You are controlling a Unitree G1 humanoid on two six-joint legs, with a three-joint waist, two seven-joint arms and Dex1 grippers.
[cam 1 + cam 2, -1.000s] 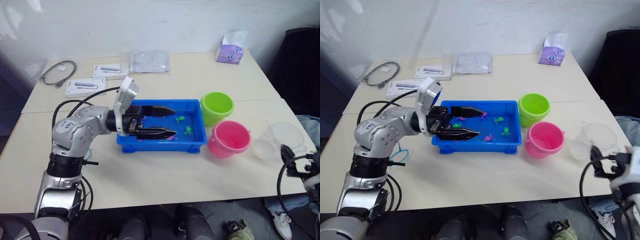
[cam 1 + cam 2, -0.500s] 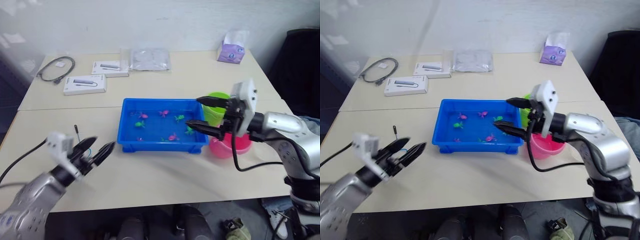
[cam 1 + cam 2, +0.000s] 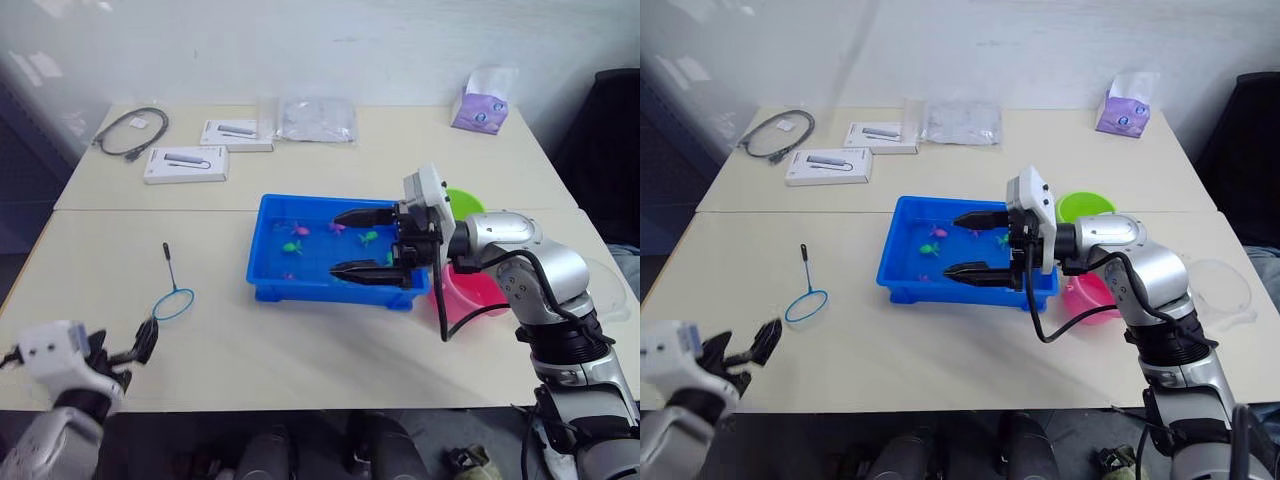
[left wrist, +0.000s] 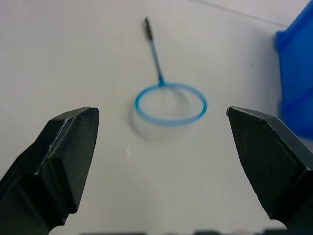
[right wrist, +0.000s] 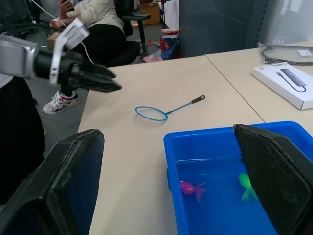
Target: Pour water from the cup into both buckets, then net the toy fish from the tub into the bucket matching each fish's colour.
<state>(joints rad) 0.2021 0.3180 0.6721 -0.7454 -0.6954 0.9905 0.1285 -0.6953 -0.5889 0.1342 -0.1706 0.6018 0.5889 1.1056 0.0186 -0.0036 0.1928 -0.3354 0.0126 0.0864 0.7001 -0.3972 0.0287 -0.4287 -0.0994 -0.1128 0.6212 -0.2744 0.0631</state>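
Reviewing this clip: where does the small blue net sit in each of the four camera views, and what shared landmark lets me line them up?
Left eye view: the net lies flat on the table, on the robot's left of the blue tub.
Right eye view: same spot.
Left wrist view: hoop ahead, between the open fingers.
Right wrist view: on the table beyond the tub.
Shared landmark: the blue tub's rim.

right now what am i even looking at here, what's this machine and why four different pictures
It is a humanoid robot with two arms, each ending in two black fingers. Two pictures come from its head, looking down at a table; the other two come from cameras on its wrists. The right gripper hangs open over a blue tub of water with small pink and green toy fish. The left gripper, also open, faces a small blue net lying on the table. Neither holds anything. A green bucket and a pink bucket stand beside the tub.
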